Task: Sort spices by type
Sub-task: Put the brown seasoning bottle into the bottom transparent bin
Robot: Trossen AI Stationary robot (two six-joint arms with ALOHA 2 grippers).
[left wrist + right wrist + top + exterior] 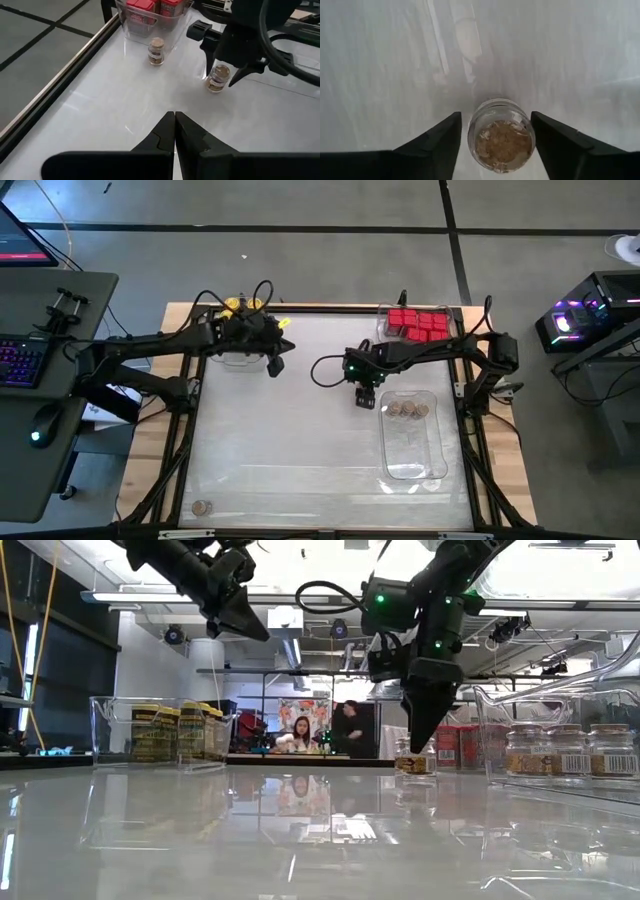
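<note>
Right tool [495,145]: wide, fingers straddling a tan-lidded spice jar [502,140], not yet gripping.
Jar: upright on the worktop [300,440], near the tray [438,465] holding like jars.
Left tool [174,132]: closed, empty, hovering by the yellow-lidded jars [180,730].
Advice: centre the jar, close evenly, lift straight.

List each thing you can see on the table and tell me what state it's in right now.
Right pincer: open, straddling a brown-lidded jar, not yet closed on it.
Left pincer: shut, empty, above the table near the yellow jars' tray.
Brown-lidded jar: upright on the table.
Second loose brown jar: upright beside the red boxes' tray.
Red boxes: grouped in their tray.
Yellow-lidded jars: grouped in their tray.
Brown jars in the clear tray: upright, together.
</note>
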